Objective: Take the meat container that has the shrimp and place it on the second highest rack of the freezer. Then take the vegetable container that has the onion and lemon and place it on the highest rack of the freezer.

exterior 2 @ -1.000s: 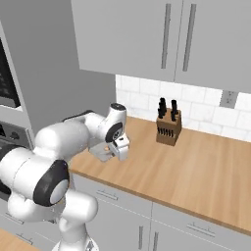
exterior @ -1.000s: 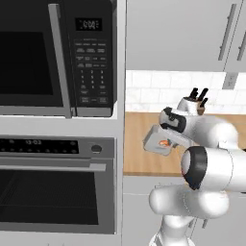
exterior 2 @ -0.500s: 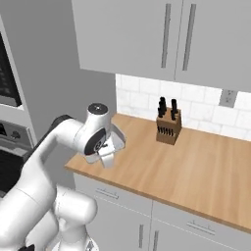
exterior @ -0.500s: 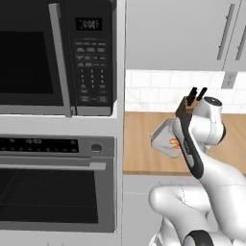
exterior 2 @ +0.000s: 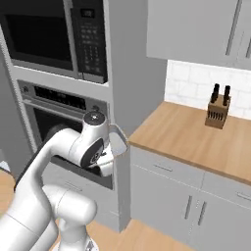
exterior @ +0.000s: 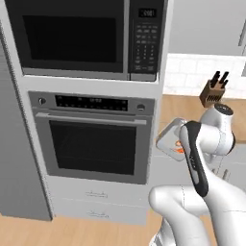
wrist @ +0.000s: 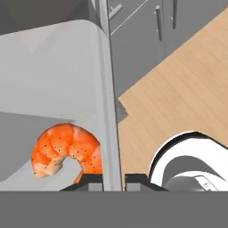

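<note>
The tool (wrist: 113, 180) is clamping the side wall of the meat container (wrist: 53, 80), carrying it in the air beside the oven (exterior: 93, 139). The shrimp (wrist: 67, 149) is lying inside, just beside the fingertips. I judge the next move is reaching the freezer's second highest rack.

A pale grey meat tray (wrist: 58, 80) hangs in the air beside the oven column, tilted. Inside it lies one curled orange shrimp (wrist: 67, 149), speckled dark, close against the tray's wall.
</note>
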